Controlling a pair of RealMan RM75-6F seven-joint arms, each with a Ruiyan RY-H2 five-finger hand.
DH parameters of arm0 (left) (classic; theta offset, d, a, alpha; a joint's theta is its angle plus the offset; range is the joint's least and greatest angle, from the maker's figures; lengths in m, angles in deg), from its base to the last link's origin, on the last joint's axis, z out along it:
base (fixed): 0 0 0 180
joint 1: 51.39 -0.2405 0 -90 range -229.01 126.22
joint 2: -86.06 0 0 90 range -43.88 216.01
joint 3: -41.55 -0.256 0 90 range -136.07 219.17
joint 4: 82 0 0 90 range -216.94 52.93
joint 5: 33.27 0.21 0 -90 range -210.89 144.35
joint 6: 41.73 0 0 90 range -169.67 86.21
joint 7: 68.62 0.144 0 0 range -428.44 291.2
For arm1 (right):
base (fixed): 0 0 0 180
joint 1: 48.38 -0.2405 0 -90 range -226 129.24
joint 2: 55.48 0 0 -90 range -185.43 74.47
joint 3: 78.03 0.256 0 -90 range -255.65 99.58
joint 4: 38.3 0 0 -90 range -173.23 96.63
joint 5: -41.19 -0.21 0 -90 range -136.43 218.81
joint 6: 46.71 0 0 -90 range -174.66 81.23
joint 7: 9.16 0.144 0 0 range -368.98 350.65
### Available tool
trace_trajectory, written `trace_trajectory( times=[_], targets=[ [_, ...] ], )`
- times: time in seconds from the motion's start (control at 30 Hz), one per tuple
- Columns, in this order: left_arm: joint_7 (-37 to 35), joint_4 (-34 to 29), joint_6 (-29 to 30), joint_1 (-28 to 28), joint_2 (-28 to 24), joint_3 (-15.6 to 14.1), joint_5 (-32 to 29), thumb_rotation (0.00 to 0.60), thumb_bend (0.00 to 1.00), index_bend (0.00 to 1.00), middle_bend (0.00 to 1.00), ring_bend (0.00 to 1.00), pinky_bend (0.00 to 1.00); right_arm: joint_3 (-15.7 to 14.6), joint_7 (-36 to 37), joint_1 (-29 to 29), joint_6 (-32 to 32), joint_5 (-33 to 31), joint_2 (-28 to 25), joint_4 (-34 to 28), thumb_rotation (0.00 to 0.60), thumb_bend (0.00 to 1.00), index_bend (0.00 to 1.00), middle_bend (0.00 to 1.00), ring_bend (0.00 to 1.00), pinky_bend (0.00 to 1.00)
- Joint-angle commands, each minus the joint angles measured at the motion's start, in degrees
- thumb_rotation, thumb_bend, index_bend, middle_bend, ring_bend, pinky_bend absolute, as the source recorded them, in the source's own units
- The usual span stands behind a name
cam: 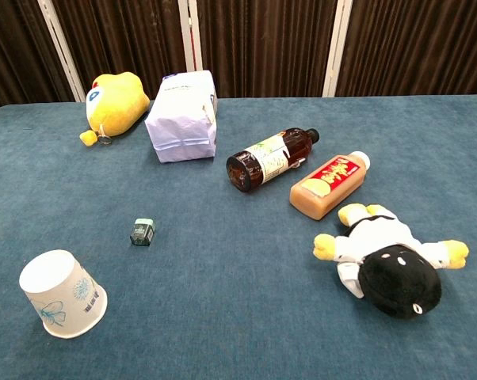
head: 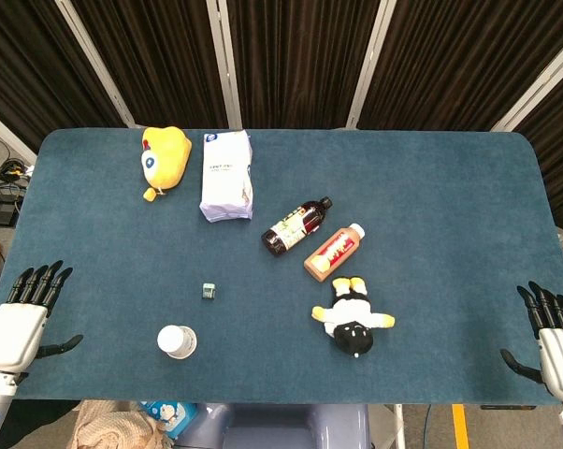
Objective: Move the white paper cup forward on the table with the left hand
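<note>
Left hand (head: 20,313) waited at the table edge with its fingers spread wide, holding nothing. The white paper cup (head: 177,341) sat upside down, off to its right and a bit nearer the robot. Nothing had started yet, I think. Next, the hand needed to reach over and grab the cup.

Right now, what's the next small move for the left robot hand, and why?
Probably bring the left robot hand in over the table toward the white paper cup. That hand sits open at the table's left edge, holding nothing and well apart from the cup, which stands mouth-down near the front edge. Only the small dark block lies just ahead.
</note>
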Motion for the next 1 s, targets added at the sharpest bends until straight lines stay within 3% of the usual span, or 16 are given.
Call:
trace_trajectory(
  times=[0.03,0.6,0.73,0.87,1.0],
  targets=[
    [0.06,-0.02,-0.03,0.00,-0.01,-0.03,0.01,0.600,0.09,0.00,0.00,0.00,0.00,-0.01,0.03,0.00,0.00,0.02,-0.01,0.02,0.600,0.24,0.00,0.00,0.00,0.00],
    [0.28,0.51,-1.82,1.27,-0.58,-0.99,2.41,0.600,0.09,0.00,0.00,0.00,0.00,0.16,-0.57,-0.18,0.33,-0.37,0.22,-0.17,0.600,0.24,0.00,0.00,0.00,0.00],
    [2.03,-0.02,-4.29,3.06,-1.37,-1.68,4.55,0.600,0.09,0.00,0.00,0.02,0.12,0.19,-0.49,-0.21,0.57,-0.70,0.20,-0.12,0.600,0.24,0.00,0.00,0.00,0.00],
    [3.52,-2.20,-7.26,4.61,-1.55,-2.21,5.03,0.600,0.10,0.00,0.10,0.13,0.24,0.24,0.10,-0.09,0.35,-0.70,-0.04,-0.07,0.600,0.24,0.00,0.00,0.00,0.00],
    [5.81,-4.42,-10.73,6.29,-1.24,-2.57,4.82,0.600,0.11,0.02,0.18,0.19,0.29,0.08,0.11,-0.04,0.24,-0.33,-0.08,-0.18,0.600,0.24,0.00,0.00,0.00,0.00]
  ],
)
